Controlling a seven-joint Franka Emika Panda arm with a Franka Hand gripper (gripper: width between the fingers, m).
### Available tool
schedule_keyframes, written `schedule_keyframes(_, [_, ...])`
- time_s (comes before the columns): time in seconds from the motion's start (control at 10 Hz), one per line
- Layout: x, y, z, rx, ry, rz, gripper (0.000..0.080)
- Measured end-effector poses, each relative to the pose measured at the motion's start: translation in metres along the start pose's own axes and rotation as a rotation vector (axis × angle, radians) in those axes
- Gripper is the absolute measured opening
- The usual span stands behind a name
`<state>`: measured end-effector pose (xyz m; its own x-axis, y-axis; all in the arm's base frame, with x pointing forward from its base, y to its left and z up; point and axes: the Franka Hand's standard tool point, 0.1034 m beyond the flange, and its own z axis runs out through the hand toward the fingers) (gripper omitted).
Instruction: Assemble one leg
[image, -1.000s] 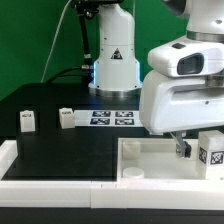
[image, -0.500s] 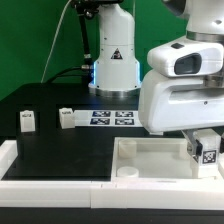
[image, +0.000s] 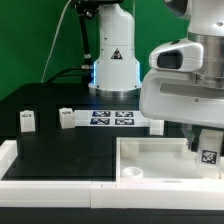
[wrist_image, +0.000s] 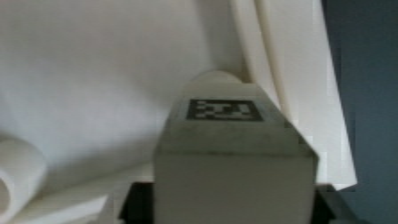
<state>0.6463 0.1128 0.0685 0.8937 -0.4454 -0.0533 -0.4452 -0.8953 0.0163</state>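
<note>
While the gripper (image: 203, 143) hangs over the white panel (image: 150, 160), its jaws are clamped on a leg (image: 208, 155).
Marker face showing, the leg (wrist_image: 231, 140) sits above the panel's far corner on the exterior view's right; three more legs (image: 27, 121) (image: 66, 117) stand well apart on the black table (image: 60, 150), near the marker board (image: 112, 118).
</note>
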Motion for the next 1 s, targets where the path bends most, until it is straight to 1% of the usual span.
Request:
schedule_keyframes(0.1, [-0.0002, 0.0008, 0.0003, -0.002, -0.002, 0.151, 0.0293])
schedule_keyframes(0.2, [-0.0009, 0.0008, 0.0006, -0.002, -0.005, 0.242, 0.0294])
schedule_keyframes(0.3, [-0.0018, -0.0001, 0.0007, 0.002, -0.012, 0.433, 0.0294])
schedule_keyframes(0.5, [-0.0003, 0.002, 0.0003, -0.004, -0.004, 0.701, 0.0294])
schedule_keyframes(0.6, [0.0004, 0.0037, 0.0004, 0.005, -0.017, 0.787, 0.0294])
schedule_keyframes(0.8, [-0.0003, 0.0039, 0.0001, 0.002, -0.02, 0.884, 0.0294])
schedule_keyframes(0.9, [-0.0005, 0.0041, 0.0007, 0.001, -0.02, 0.869, 0.0294])
schedule_keyframes(1.0, [-0.0005, 0.003, 0.0004, 0.004, -0.019, 0.819, 0.0379])
